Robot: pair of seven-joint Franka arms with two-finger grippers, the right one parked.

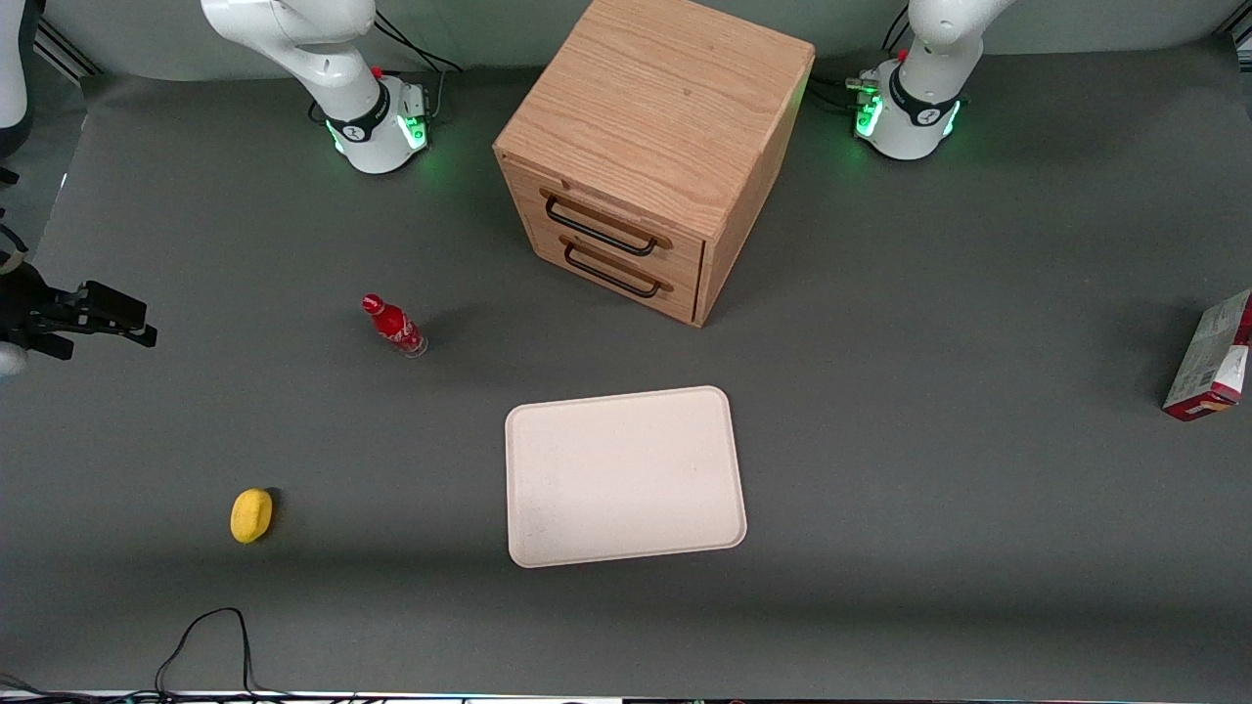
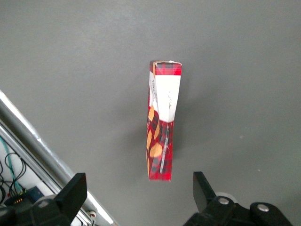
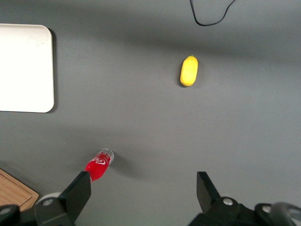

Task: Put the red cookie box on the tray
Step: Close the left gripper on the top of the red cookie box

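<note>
The red cookie box (image 1: 1213,357) stands on a narrow edge on the grey table, at the working arm's end, far from the tray. The left wrist view shows its red edge with orange spots and white end (image 2: 162,127). My left gripper (image 2: 138,193) hovers above the table close to the box, open and empty. Its two black fingers (image 2: 75,188) are spread wide, and the box is below the gap between them. The gripper does not show in the front view. The cream tray (image 1: 626,474) lies flat mid-table, nearer the front camera than the cabinet; its corner also shows in the right wrist view (image 3: 23,66).
A wooden two-drawer cabinet (image 1: 655,147) stands mid-table. A small red bottle (image 1: 393,326) and a yellow object (image 1: 251,514) lie toward the parked arm's end. A black cable (image 1: 205,636) loops at the front edge. The table's edge rail (image 2: 28,141) runs close to the box.
</note>
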